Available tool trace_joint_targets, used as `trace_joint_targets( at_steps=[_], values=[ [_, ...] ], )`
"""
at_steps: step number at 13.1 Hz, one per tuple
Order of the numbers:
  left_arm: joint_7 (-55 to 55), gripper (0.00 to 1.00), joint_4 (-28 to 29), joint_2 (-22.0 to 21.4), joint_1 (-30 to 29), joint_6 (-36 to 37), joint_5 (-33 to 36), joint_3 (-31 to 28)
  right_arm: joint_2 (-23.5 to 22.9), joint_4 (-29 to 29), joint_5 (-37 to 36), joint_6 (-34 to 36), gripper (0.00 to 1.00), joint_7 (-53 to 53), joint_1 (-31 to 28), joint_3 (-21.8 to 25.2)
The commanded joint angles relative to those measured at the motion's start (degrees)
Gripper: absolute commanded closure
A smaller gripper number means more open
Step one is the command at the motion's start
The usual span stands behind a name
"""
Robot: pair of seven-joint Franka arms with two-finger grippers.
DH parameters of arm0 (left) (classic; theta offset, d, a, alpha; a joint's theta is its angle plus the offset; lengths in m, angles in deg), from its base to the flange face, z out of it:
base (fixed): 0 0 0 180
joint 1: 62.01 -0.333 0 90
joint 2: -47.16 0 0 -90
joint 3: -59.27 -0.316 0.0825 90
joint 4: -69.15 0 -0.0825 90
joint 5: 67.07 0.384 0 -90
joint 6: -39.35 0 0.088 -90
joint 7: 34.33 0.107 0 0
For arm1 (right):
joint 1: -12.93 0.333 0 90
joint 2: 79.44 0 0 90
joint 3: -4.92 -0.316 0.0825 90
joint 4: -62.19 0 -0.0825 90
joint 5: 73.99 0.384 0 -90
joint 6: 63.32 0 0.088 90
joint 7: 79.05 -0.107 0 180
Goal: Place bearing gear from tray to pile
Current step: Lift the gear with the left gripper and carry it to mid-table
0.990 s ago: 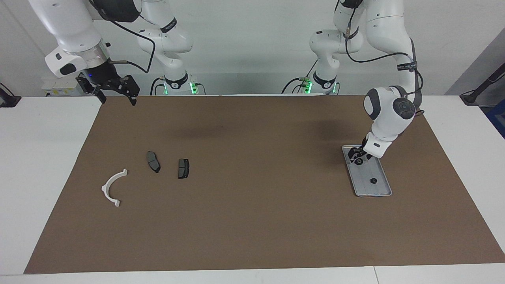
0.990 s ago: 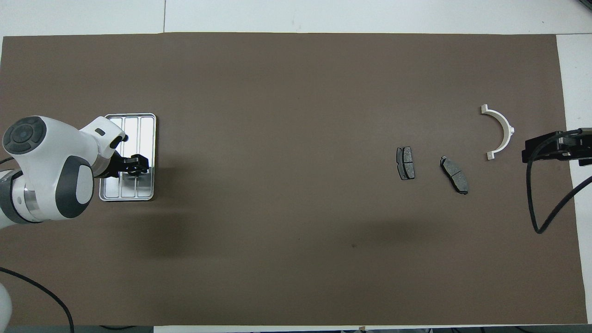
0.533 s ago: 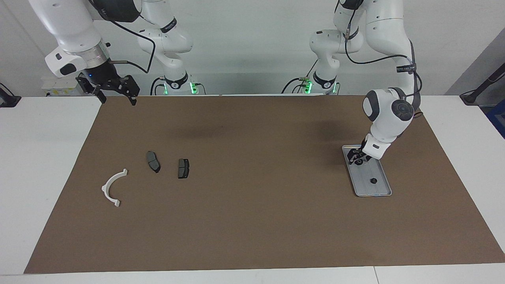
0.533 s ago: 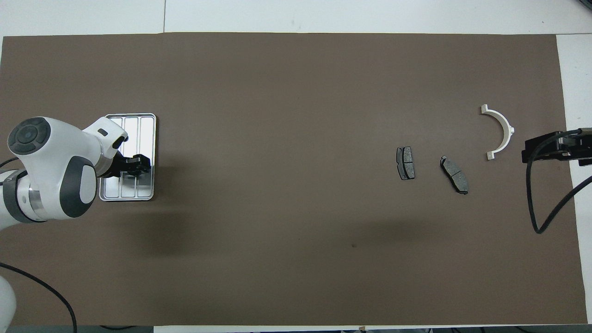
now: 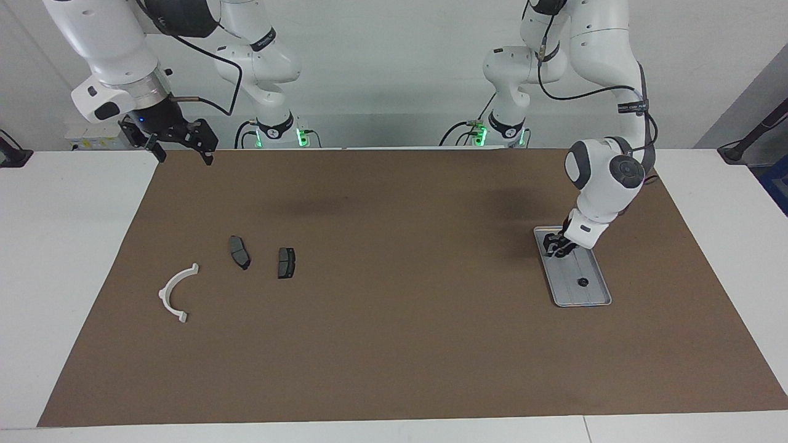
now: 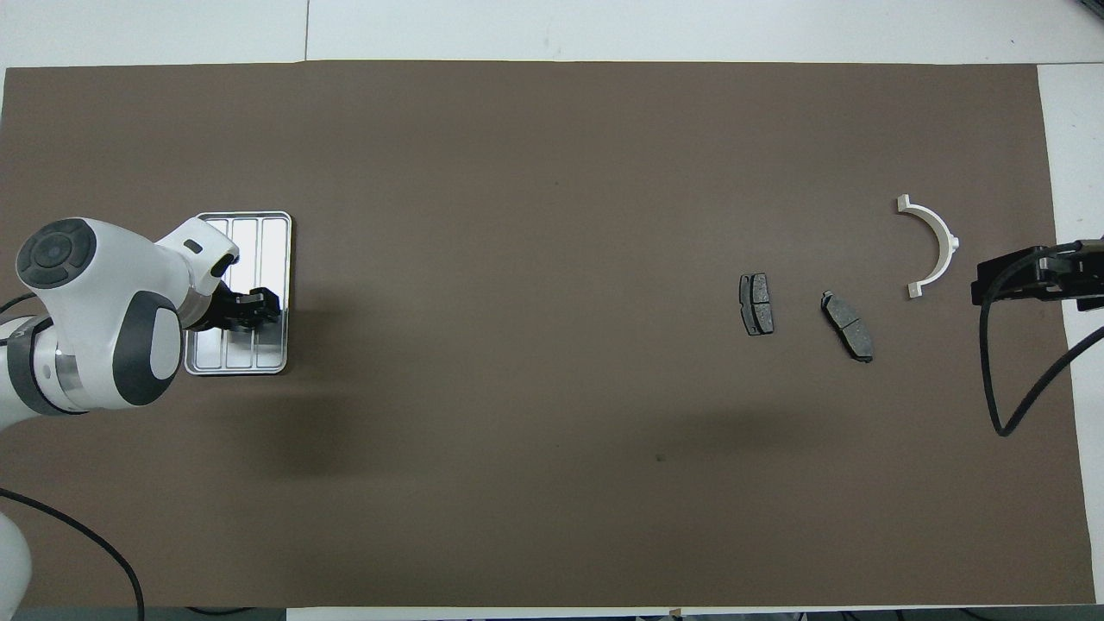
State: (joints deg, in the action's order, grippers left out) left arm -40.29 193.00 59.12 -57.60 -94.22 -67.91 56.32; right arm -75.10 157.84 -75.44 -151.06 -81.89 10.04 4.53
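— What do we record nearest the robots?

— The right gripper [image 5: 184,154] waits, fingers wide, over the mat's [image 5: 394,344] edge at the right arm's end. The left gripper [image 5: 556,245] is down in the nearer end of the tray [image 5: 596,301]. In the last second it has been closing its fingers over the nearer gear, which it now covers. Whether it has gripped, we cannot tell.

— And farther out?

— A second bearing gear [image 5: 582,282] lies untouched on the tray floor. The pile is well apart: two brake pads [image 5: 239,252], then the white bracket [image 5: 175,292]. We judge pickup under way and transfer not begun.
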Motion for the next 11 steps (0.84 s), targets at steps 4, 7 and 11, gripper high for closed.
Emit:
trace_joint_targets(
  at_steps=[4,7,11],
  values=[
    [-0.3,1.00,0.5,0.2,1.5,-0.7,0.8,-0.8,1.1,1.9,0.7,-1.7,0.00,1.5,-1.3,-0.4],
    [-5.5,1.00,-5.9,0.2,4.5,6.2,0.8,-0.8,1.0,1.8,0.7,-2.1,0.00,1.6,-1.3,-0.4],
    [-21.2,1.00,-12.9,0.2,12.5,12.4,0.2,-0.7,0.9,1.6,0.7,-2.3,0.00,2.0,-1.5,-0.4]
  ],
)
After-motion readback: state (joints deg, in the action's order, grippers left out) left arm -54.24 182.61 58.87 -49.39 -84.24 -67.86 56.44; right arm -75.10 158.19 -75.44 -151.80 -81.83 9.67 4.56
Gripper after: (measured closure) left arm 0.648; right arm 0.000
